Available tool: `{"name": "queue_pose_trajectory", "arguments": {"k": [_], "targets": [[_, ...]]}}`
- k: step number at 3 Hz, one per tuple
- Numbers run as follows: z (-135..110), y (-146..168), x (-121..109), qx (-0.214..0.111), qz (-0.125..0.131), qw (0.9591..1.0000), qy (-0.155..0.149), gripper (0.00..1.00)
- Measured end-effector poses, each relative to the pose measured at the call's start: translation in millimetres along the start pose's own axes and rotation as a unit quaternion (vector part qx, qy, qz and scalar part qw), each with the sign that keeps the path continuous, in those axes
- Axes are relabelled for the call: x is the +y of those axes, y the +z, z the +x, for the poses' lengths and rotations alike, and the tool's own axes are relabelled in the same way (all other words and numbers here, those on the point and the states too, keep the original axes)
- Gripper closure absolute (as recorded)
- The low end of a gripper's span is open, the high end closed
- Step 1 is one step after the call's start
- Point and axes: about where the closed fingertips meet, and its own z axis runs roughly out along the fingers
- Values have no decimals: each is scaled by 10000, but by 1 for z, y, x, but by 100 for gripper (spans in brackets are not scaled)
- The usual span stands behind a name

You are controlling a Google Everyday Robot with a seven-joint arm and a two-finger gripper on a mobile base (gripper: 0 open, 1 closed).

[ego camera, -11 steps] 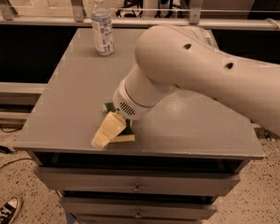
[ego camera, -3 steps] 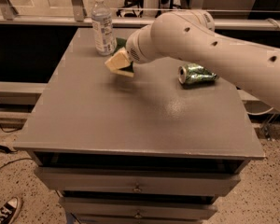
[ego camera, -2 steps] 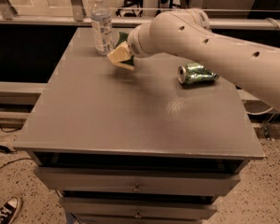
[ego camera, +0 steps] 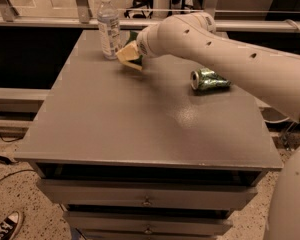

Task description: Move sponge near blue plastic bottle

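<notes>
Flat sponge (ego camera: 128,54), dark green top over pale yellow foam: tilted, raised off the grey table (ego camera: 140,134), clamped in the gripper (ego camera: 135,49), just beside the upright clear white-capped plastic bottle (ego camera: 108,29). Crushed green can (ego camera: 208,79): on its side, well apart.

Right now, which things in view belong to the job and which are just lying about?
Job: sponge, held in the gripper close beside the bottle, which stands near the back of the table.
Lying about: can on the table's right side; shoe on the floor.
</notes>
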Motion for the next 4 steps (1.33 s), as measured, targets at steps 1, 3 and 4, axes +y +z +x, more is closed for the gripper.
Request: {"name": "queue_pose_trajectory", "arguments": {"k": [1,3,4], "targets": [[1,15,1,21,-28,9999,151,86],[3,34,7,69,-111,9994,310,30],[2,36,8,65,-133,9994,319,8]]}}
